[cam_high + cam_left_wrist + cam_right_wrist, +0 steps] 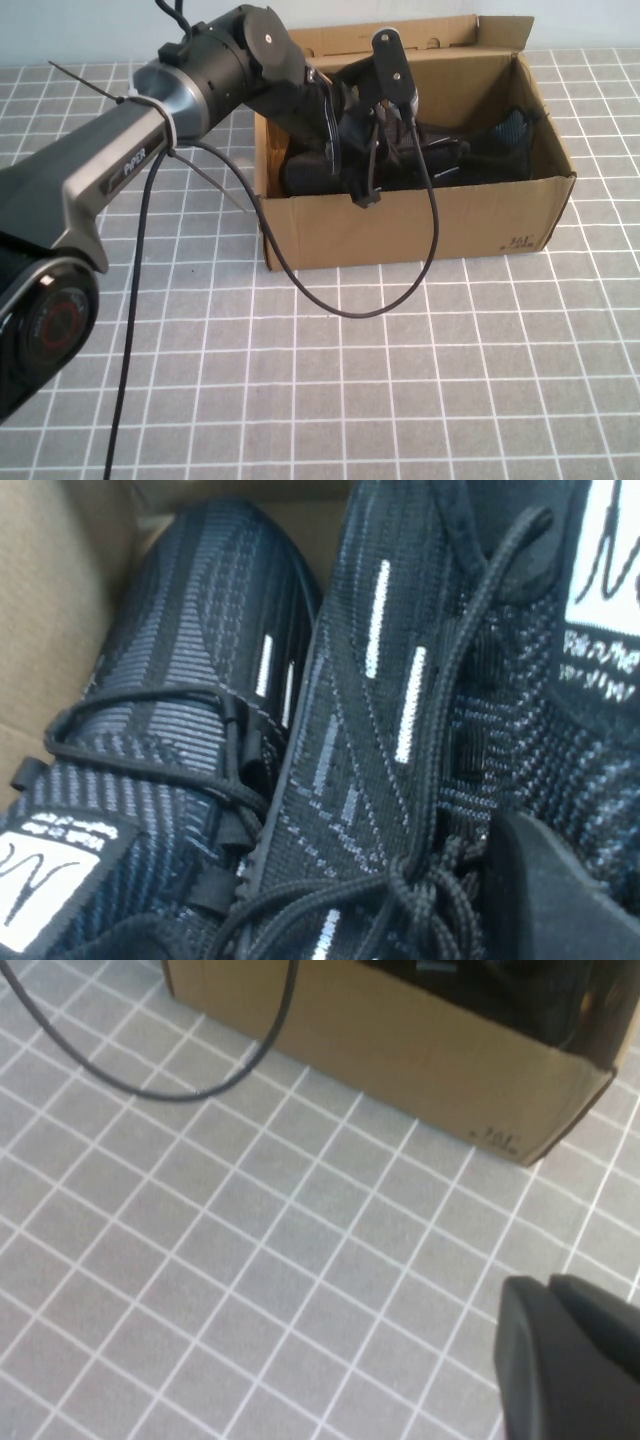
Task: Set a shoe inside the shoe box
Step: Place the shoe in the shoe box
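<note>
Grey gridded tabletop [400, 400] (white lines)

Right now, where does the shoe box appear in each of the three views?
High view: the shoe box stands upper centre on the gridded table, left gripper reaching inside.
Left wrist view: only its inner cardboard wall shows, beside the two shoes.
Right wrist view: its outer front wall runs along the top; right gripper over the table.
Shared landmark: the black print at its corner.

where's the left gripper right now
In the high view the left gripper is down inside the shoe box, over the two shoes.
</note>
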Controlling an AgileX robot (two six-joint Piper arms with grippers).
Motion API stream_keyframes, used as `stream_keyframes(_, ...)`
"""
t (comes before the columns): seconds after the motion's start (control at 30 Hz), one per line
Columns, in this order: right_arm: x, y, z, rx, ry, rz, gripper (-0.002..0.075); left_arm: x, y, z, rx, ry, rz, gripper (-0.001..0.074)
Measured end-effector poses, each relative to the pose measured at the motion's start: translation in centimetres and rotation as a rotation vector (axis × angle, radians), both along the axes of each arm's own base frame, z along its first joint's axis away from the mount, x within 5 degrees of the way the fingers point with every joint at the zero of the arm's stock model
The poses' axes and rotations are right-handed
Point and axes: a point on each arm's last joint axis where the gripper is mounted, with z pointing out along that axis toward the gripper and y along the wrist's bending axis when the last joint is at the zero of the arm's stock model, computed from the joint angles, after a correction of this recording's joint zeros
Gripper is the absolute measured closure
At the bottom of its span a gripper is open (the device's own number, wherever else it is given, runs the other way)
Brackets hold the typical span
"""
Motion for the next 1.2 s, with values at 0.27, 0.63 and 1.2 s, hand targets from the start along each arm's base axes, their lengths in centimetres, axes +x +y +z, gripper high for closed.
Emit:
stream_keyframes(0.27,0.1,0.1,0.2,0.012,-0.025,-0.002,0.0742,0.3,-0.1,-1.2,0.015,0.015,-0.007,0.0714)
stream_keyframes(0.63,0.1,0.1,0.2,0.012,-0.025,-0.002,0.0742,0.2,-0.2,-0.6,-0.005,0.014,0.007,0.0401)
stream_keyframes(1.2,-0.1,0.3,0.8,0.055,-0.021,0.012,0.0742,-6.1,3.2,14.8,-0.221,-0.082,0.178,0.0351)
